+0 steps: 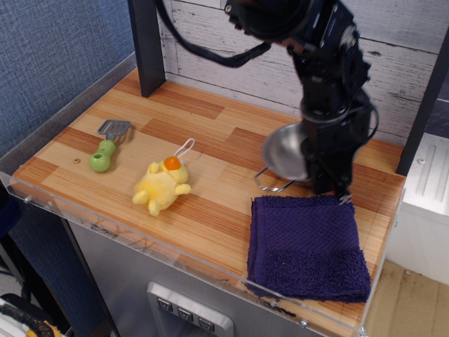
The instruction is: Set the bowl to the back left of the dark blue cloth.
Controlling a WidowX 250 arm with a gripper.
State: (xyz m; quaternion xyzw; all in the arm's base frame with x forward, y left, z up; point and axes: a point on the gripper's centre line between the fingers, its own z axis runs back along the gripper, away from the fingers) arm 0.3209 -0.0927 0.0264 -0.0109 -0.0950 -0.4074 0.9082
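The shiny steel bowl (286, 150) is nearly level, its hollow facing up, just behind the back left corner of the dark blue cloth (307, 246). One wire loop handle (271, 185) hangs down near the wood. My gripper (332, 184) reaches down from the black arm and is shut on the bowl's right rim, just above the cloth's back edge. The fingertips are in plain view. The cloth lies flat at the front right of the counter.
A yellow plush duck (163, 184) lies mid-counter, and a green-handled scraper (105, 149) lies at the left. A black post (146, 45) stands at the back left. A clear plastic lip (140, 242) runs along the front edge. A white unit (428, 179) stands to the right.
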